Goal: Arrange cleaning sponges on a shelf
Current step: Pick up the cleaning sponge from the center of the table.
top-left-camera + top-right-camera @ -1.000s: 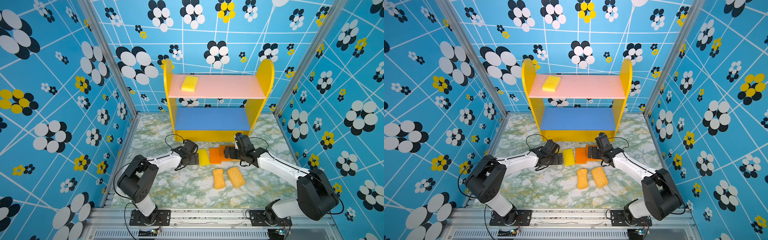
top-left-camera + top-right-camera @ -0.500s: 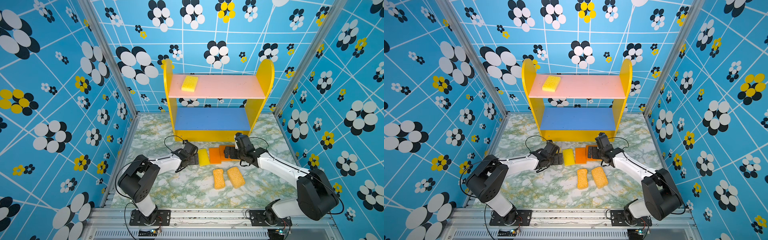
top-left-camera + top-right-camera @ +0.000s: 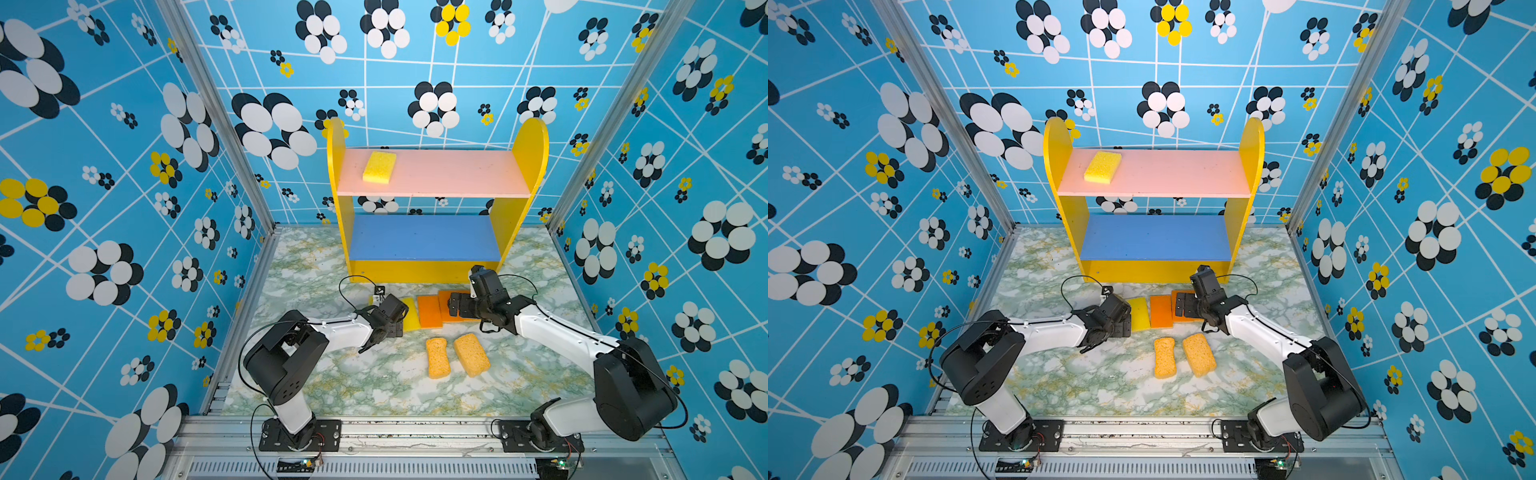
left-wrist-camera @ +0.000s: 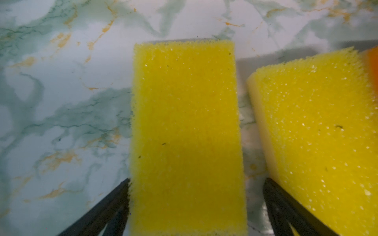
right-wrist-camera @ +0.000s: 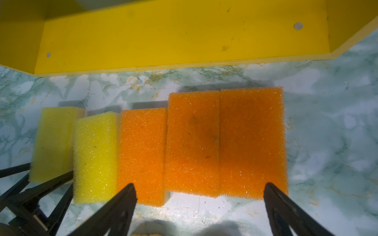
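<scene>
Reaching with fingers wide apart, the left gripper (image 4: 186,206) is straddling a yellow sponge (image 4: 185,132) (soft, light), best squeezed by its long sides.

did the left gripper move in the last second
Yes, slightly: the left gripper has slid nearer the yellow sponge beside the orange sponge, which stayed put.

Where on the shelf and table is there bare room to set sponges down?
Free: the whole blue lower board, and the pink upper board from the yellow sponge across to its far side panel. Crowded: the table strip before the shelf base, where flat sponges lie in a row with both hands over them.
</scene>
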Available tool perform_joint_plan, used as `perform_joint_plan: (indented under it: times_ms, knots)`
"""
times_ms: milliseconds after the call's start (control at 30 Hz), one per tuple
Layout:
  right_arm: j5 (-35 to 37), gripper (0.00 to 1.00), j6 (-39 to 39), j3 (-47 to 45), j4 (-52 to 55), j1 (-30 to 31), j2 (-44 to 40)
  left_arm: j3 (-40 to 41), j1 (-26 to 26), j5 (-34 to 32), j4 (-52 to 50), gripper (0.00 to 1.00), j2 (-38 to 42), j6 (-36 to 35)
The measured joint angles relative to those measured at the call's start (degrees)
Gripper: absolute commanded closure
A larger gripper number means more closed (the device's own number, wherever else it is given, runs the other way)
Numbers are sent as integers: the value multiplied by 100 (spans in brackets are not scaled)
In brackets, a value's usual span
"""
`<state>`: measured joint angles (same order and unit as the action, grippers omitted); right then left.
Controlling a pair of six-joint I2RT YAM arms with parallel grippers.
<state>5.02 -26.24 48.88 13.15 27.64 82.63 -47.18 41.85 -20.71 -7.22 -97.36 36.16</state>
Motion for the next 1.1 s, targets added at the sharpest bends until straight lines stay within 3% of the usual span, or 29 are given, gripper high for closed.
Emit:
perform_joint_plan:
  times_ms: [467, 733, 1100]
  knots:
    - [2, 1, -17, 0, -2, 11, 0, 96, 0, -140, -118, 45, 111, 203]
    - [0, 1, -15, 0, 0, 11, 0, -125, 26, -142, -1207, 46, 417, 175]
    - [0, 1, -15, 0, 0, 11, 17, -1176, 136, -151, -2374, 45, 1528, -131]
